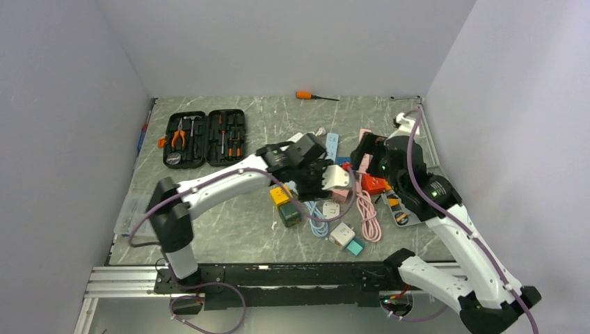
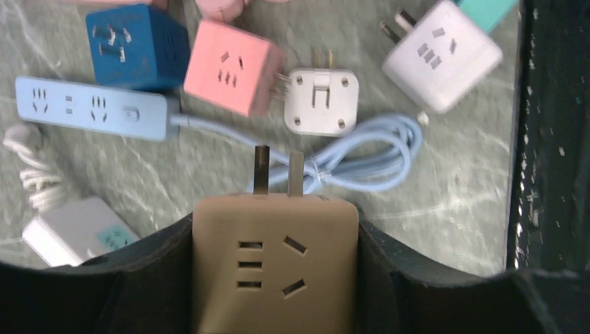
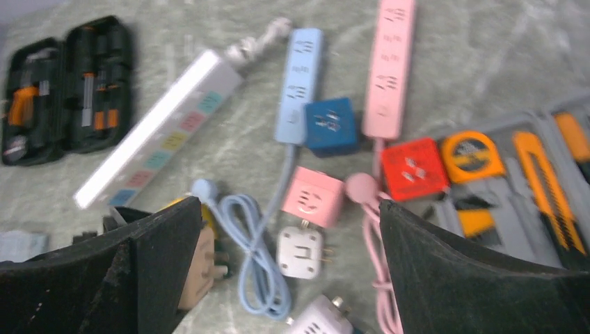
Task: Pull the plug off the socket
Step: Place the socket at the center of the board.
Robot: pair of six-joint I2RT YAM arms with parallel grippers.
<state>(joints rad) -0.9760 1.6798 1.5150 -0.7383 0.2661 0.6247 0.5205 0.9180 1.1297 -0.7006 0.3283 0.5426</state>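
As viewed from wrists, noted left gripper (image 2: 275, 243) grasping one tan adapter (image 2: 275, 278), two prongs (image 2: 261, 169) bare. Found right gripper (image 3: 289, 209) released, empty.

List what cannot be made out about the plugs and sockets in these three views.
- Left wrist: lower end of the beige adapter, cut off by the bottom edge.
- Right wrist: white cube adapter, cut off by the bottom edge and blurred.
- Top: blue strip, sockets too small to read.
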